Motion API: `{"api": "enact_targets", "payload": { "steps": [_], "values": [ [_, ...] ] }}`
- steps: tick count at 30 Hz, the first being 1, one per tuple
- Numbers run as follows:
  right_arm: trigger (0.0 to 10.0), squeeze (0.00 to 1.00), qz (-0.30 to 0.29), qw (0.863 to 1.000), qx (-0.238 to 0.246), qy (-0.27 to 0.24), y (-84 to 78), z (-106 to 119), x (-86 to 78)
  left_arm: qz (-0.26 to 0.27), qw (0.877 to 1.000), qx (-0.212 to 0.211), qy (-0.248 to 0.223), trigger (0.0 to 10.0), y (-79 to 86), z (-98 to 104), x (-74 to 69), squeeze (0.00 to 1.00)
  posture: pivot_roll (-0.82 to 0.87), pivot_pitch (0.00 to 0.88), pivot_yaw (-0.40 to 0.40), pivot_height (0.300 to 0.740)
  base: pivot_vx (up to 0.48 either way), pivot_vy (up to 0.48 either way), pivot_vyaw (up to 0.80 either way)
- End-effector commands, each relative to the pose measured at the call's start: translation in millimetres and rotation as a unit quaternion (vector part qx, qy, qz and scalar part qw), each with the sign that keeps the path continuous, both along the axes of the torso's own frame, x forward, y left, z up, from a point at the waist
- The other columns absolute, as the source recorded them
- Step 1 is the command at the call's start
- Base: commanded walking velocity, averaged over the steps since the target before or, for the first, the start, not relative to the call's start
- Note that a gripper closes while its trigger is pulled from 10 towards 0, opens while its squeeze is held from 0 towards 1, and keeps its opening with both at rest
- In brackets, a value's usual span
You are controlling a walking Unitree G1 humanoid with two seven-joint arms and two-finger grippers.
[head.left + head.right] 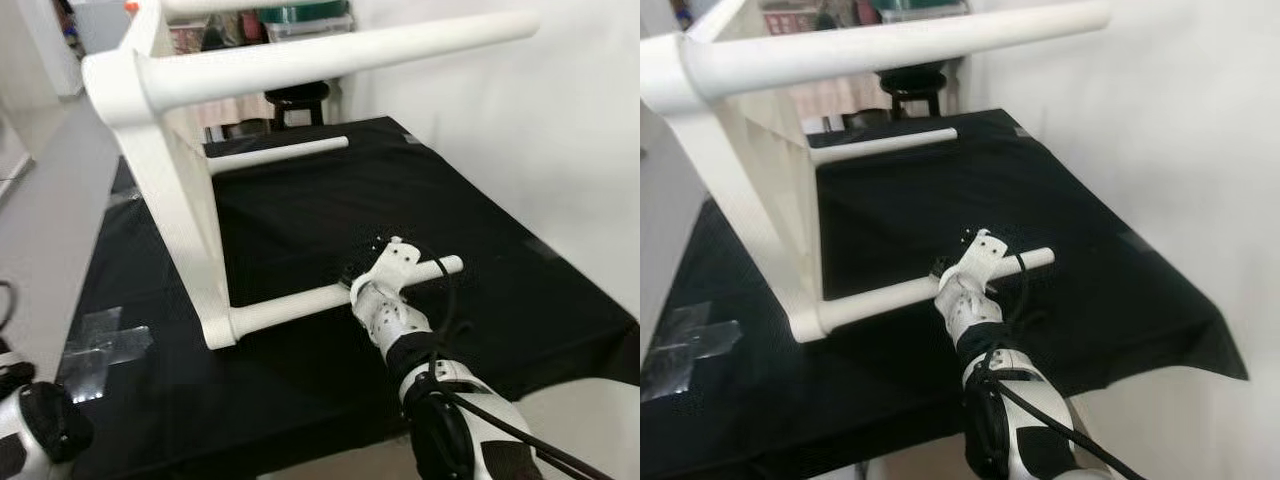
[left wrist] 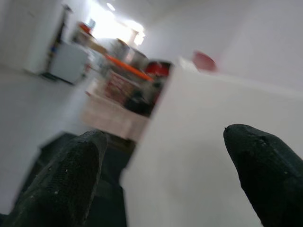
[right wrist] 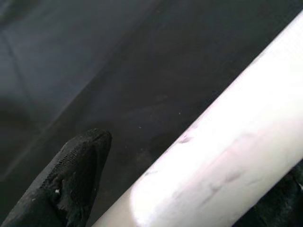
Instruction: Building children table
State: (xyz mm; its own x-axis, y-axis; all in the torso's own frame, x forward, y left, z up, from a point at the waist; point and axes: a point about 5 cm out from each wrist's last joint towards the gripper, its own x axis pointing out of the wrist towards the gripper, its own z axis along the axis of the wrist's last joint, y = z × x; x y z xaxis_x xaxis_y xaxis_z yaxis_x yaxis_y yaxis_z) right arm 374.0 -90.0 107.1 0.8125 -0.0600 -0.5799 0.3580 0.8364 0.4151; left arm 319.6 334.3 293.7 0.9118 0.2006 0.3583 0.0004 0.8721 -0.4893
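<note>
With the right gripper (image 1: 392, 272) clamped on the near leg (image 1: 300, 305) on the cloth and the left gripper (image 2: 170, 165) gaping wide, a twist could tip the table (image 1: 170, 170).

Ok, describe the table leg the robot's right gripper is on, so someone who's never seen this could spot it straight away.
Start at the black cloth covering the work surface, where the white children's table lies tipped on its side with its legs pointing right. The leg you want is the lowest, nearest one, resting on the cloth. Alone among them, it has the right gripper around it near its free end.
</note>
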Motion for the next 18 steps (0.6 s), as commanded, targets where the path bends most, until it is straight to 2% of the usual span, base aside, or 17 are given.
{"api": "enact_targets", "payload": {
  "steps": [1, 2, 3, 4, 5, 6, 7, 8, 9, 10, 12, 13, 14, 15, 16, 17, 18],
  "values": [
    [10.0, 1.00, -0.004, 0.997, 0.032, 0.063, -12.5, -30.2, -15.4, -0.016, 1.000, 0.009, -0.007, 10.0, -4.9, 3.9, 1.8, 0.00, -0.03, 0.058, 0.053, 0.740, 0.000, 0.000, 0.00],
    [10.0, 1.00, -0.004, 0.997, 0.032, 0.063, -12.5, -30.2, -15.4, -0.016, 1.000, 0.009, -0.007, 10.0, -4.9, 3.9, 1.8, 0.00, -0.03, 0.058, 0.053, 0.740, 0.000, 0.000, 0.00],
    [10.0, 1.00, 0.002, 0.996, 0.072, 0.049, -18.3, -27.4, -19.6, -0.028, 0.999, 0.012, -0.012, 10.0, -9.5, 5.4, 4.3, 0.00, -0.07, 0.067, 0.053, 0.740, 0.000, 0.000, 0.00],
    [10.0, 0.35, 0.000, 0.990, 0.138, 0.037, -33.2, -24.9, -40.0, -0.041, 0.999, 0.010, -0.018, 10.0, -13.2, 6.7, 7.3, 0.00, -0.09, 0.073, 0.065, 0.740, 0.000, 0.000, 0.00],
    [10.0, 0.35, 0.000, 0.990, 0.138, 0.037, -33.2, -24.9, -40.0, -0.041, 0.999, 0.010, -0.018, 10.0, -13.2, 6.7, 7.3, 0.00, -0.09, 0.073, 0.065, 0.740, 0.000, 0.000, 0.00],
    [10.0, 0.35, 0.010, 0.985, 0.172, 0.024, -41.7, -19.2, -59.4, -0.049, 0.999, 0.008, -0.022, 10.0, -14.7, 7.6, 9.3, 0.00, -0.10, 0.074, 0.067, 0.740, 0.000, 0.000, 0.00],
    [10.0, 0.35, 0.010, 0.985, 0.172, 0.024, -41.7, -19.2, -59.4, -0.049, 0.999, 0.008, -0.022, 10.0, -14.7, 7.6, 9.3, 0.00, -0.10, 0.074, 0.067, 0.740, 0.000, 0.000, 0.00],
    [10.0, 0.00, 0.027, 0.976, 0.218, 0.000, -47.6, -8.6, -82.1, -0.059, 0.998, 0.008, -0.027, 10.0, -17.6, 9.6, 11.2, 0.00, -0.10, 0.076, 0.070, 0.740, 0.000, 0.000, 0.00],
    [10.0, 0.00, 0.027, 0.976, 0.218, 0.000, -47.6, -8.6, -82.1, -0.059, 0.998, 0.008, -0.027, 10.0, -17.6, 9.6, 11.2, 0.00, -0.10, 0.076, 0.070, 0.740, 0.000, 0.000, 0.00],
    [10.0, 0.00, 0.065, 0.962, 0.263, -0.028, -50.3, 4.4, -103.1, -0.069, 0.997, 0.012, -0.033, 10.0, -20.8, 12.3, 12.4, 0.00, -0.10, 0.075, 0.073, 0.740, 0.000, 0.000, 0.00],
    [10.0, 0.00, 0.065, 0.962, 0.263, -0.028, -50.3, 4.4, -103.1, -0.069, 0.997, 0.012, -0.033, 10.0, -20.8, 12.3, 12.4, 0.00, -0.10, 0.075, 0.073, 0.740, 0.000, 0.000, 0.00],
    [10.0, 0.00, 0.121, 0.943, 0.303, -0.061, -53.8, 17.2, -121.9, -0.082, 0.996, 0.013, -0.043, 10.0, -24.1, 16.3, 12.7, 0.00, -0.11, 0.071, 0.073, 0.740, 0.000, 0.000, 0.00],
    [10.0, 0.00, 0.121, 0.943, 0.303, -0.061, -53.8, 17.2, -121.9, -0.082, 0.996, 0.013, -0.043, 10.0, -24.1, 16.3, 12.7, 0.00, -0.11, 0.071, 0.073, 0.740, 0.000, 0.000, 0.00],
    [10.0, 0.00, 0.210, 0.922, 0.316, -0.082, -58.7, 26.6, -143.9, -0.096, 0.994, 0.015, -0.055, 10.0, -28.0, 20.9, 11.9, 0.00, -0.12, 0.070, 0.074, 0.740, 0.000, 0.000, 0.00],
    [10.0, 0.00, 0.293, 0.902, 0.304, -0.090, -63.3, 30.8, -156.8, -0.107, 0.992, 0.018, -0.065, 10.0, -31.7, 23.7, 10.8, 0.00, -0.13, 0.060, 0.078, 0.740, 0.000, 0.000, 0.00],
    [10.0, 0.00, 0.293, 0.902, 0.304, -0.090, -63.3, 30.8, -156.8, -0.107, 0.992, 0.018, -0.065, 10.0, -31.7, 23.7, 10.8, 0.00, -0.13, 0.060, 0.078, 0.740, 0.000, 0.000, 0.00],
    [10.0, 0.00, 0.343, 0.888, 0.295, -0.085, -67.5, 31.7, -162.1, -0.114, 0.991, 0.019, -0.072, 10.0, -34.6, 25.1, 10.0, 0.00, -0.13, 0.057, 0.079, 0.740, 0.000, 0.000, 0.00]
  ]
}}
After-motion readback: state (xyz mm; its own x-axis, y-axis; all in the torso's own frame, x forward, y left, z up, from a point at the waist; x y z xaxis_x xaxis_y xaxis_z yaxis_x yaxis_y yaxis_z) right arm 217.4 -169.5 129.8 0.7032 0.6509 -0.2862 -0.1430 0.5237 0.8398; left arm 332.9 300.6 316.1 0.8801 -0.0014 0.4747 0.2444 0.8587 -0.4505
